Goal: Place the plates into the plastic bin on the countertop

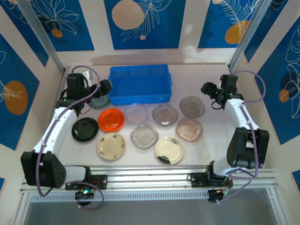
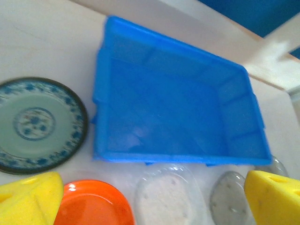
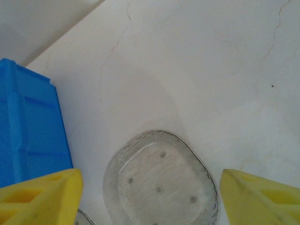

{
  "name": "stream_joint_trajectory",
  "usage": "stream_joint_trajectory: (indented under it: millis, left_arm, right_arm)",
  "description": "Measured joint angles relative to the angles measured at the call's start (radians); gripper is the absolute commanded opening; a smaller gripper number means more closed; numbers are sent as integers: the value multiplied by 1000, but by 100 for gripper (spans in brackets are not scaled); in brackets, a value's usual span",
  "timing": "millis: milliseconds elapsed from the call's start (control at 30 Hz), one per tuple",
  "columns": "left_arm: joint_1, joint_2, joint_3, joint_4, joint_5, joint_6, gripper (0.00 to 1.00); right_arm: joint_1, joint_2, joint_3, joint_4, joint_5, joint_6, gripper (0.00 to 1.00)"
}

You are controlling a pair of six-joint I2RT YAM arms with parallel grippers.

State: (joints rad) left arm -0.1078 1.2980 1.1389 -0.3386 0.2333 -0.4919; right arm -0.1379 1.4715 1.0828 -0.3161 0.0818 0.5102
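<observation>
Clear plate (image 3: 159, 185) lies directly beneath the wide-spread right gripper (image 3: 147, 190).

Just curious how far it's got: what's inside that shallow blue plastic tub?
The shallow blue plastic bin holds nothing: its bare floor is in plain sight, nothing covering it.

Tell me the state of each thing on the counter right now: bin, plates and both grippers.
Bin: upright, empty.
Orange plate: flat on the counter, outside the bin.
Black plate: flat on the counter, outside the bin.
Patterned plate: flat on the counter, beside the bin.
Cream plates: two, flat on the counter.
Clear plates: five, flat on the counter.
Left gripper: open, empty.
Right gripper: open, empty, over a clear plate.
</observation>
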Motion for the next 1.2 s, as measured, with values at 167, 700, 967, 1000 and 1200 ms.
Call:
stream_joint_trajectory:
  millis: [167, 700, 967, 1000, 1200]
  left_arm:
    - [-79, 28, 71, -31, 56, -27, 100]
    - [-332, 143, 169, -90, -170, -18, 100]
    - [-344, 268, 286, -149, -173, -35, 100]
    - [-346, 274, 286, -149, -164, -35, 100]
    - [-352, 296, 286, -148, -120, -35, 98]
  right_arm:
    - [-34, 23, -16, -40, -49, 48, 65]
    - [-60, 119, -119, -71, -96, 121, 46]
    - [-79, 188, -127, -65, -127, 122, 43]
    - [-79, 192, -127, -64, -130, 122, 42]
    - [-78, 222, -127, -51, -141, 122, 41]
